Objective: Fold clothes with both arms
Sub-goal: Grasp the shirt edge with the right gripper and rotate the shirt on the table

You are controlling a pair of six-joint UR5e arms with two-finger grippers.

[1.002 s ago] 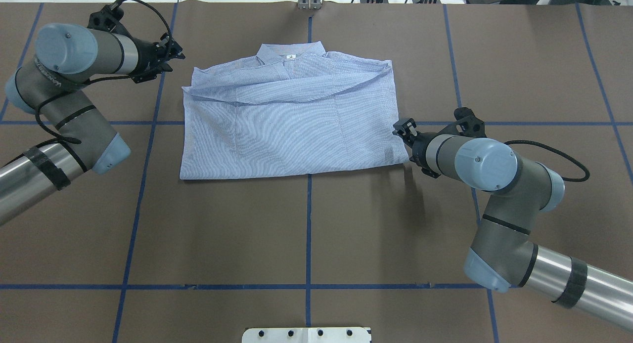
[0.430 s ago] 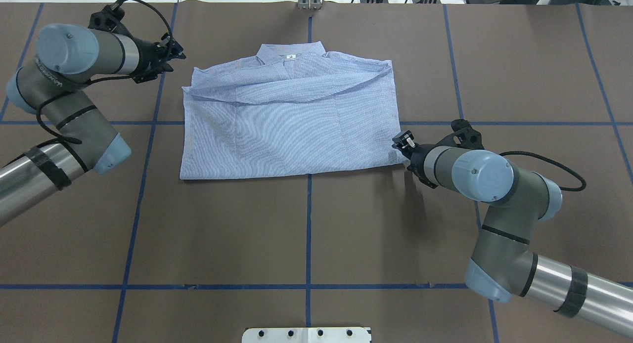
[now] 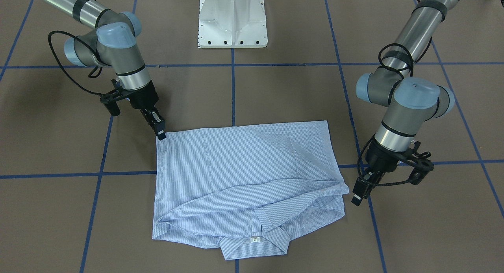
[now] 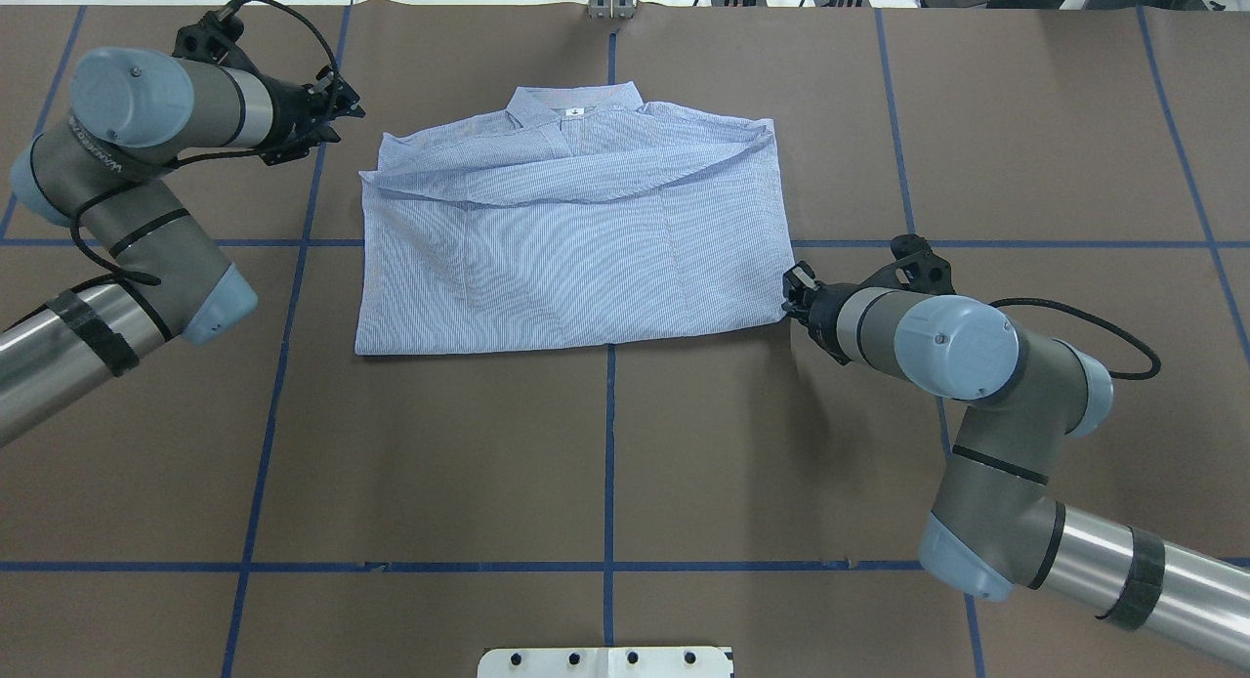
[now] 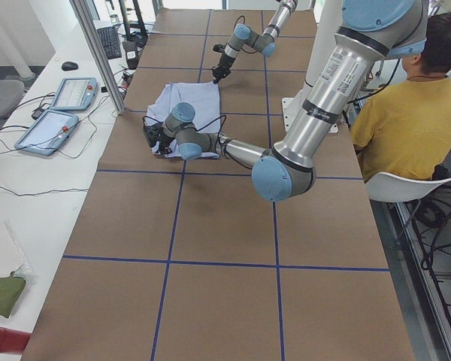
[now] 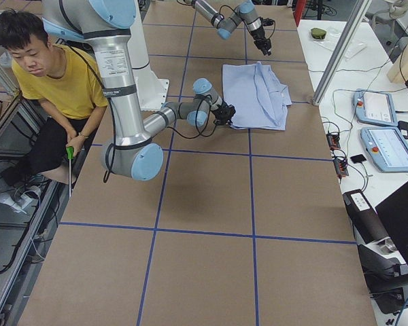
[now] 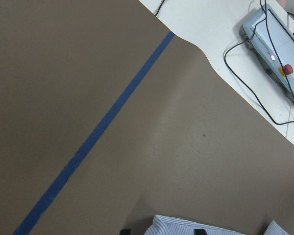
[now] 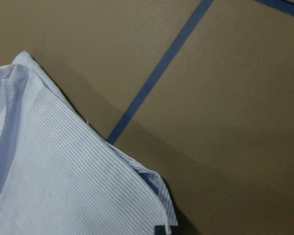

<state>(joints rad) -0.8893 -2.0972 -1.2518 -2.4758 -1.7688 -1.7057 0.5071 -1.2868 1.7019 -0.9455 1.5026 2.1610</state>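
The shirt (image 4: pixel 576 258) is lying flat mid-counter (image 4: pixel 605 444), collar away from the robot, sleeves tucked in; the right hand (image 3: pixel 160 133) is pinching narrow on the near right hem corner, seemingly holding it, while the left hand (image 3: pixel 356 197) is hanging wide just beside the far left shoulder corner, cloth edge showing between its tips. The left is probably needing to slide further on and close over every layer before any lift; both should then be rising together, low and level, lest the tucked sleeves slip loose.
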